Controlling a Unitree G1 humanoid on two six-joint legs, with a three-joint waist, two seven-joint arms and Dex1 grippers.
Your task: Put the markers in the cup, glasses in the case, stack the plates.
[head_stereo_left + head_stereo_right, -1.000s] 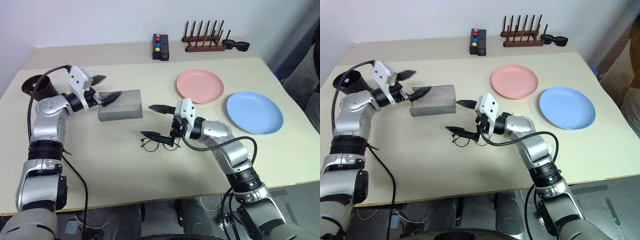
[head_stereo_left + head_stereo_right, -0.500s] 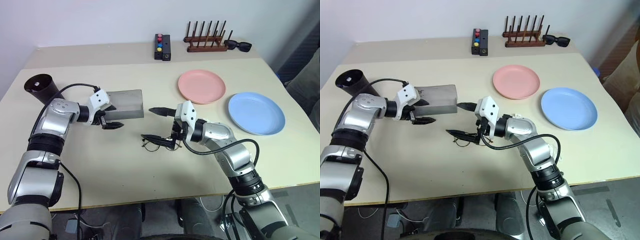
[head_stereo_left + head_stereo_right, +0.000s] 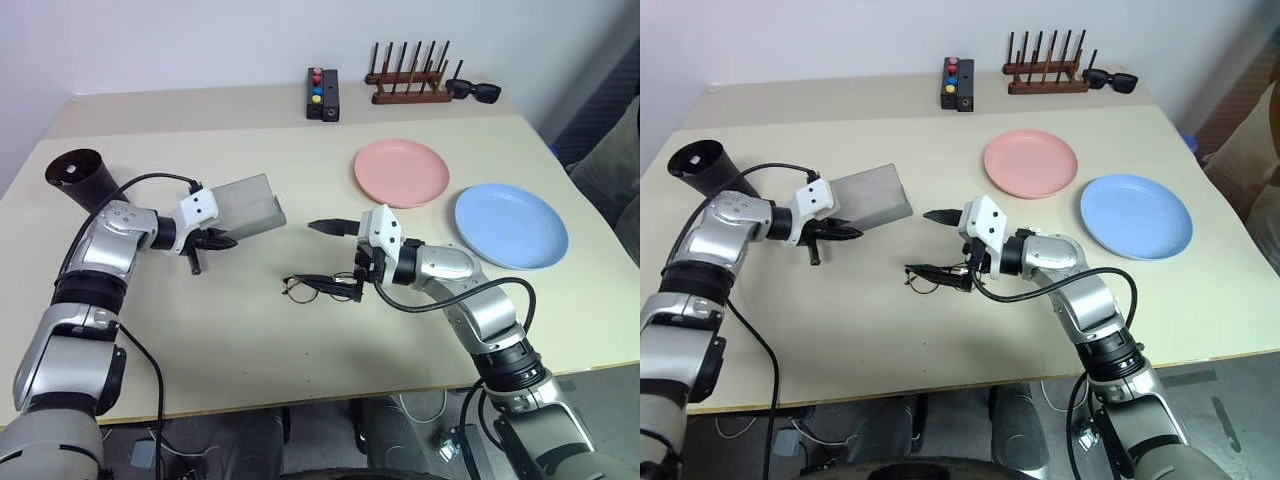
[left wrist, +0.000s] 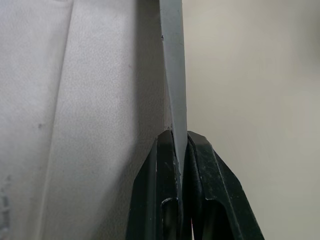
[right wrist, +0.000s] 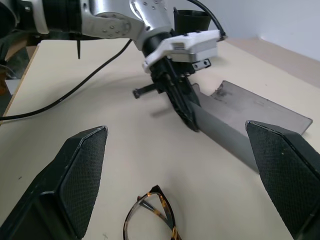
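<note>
My left gripper (image 3: 214, 240) is shut on a thin grey edge of the case (image 3: 245, 205), whose lid looks tilted up from the table. In the left wrist view the fingers (image 4: 205, 150) pinch that edge, with pale lining of the case (image 4: 75, 100) beside them. My right gripper (image 3: 318, 255) stands open just above the glasses (image 3: 320, 290), which lie on the table under the near finger and not touching. The dark cup (image 3: 75, 172) stands at the far left. A pink plate (image 3: 400, 172) and a blue plate (image 3: 511, 225) lie apart on the right. The markers are out of view.
Along the back of the table (image 3: 200, 340) stand a black box with coloured buttons (image 3: 322, 93), a wooden peg rack (image 3: 408, 85) and black sunglasses (image 3: 472, 91). A cable hangs from each arm.
My left gripper dropped from above the case to its near side and shut on the lid's edge. The case now sits tilted. The right gripper stayed open over the glasses.
</note>
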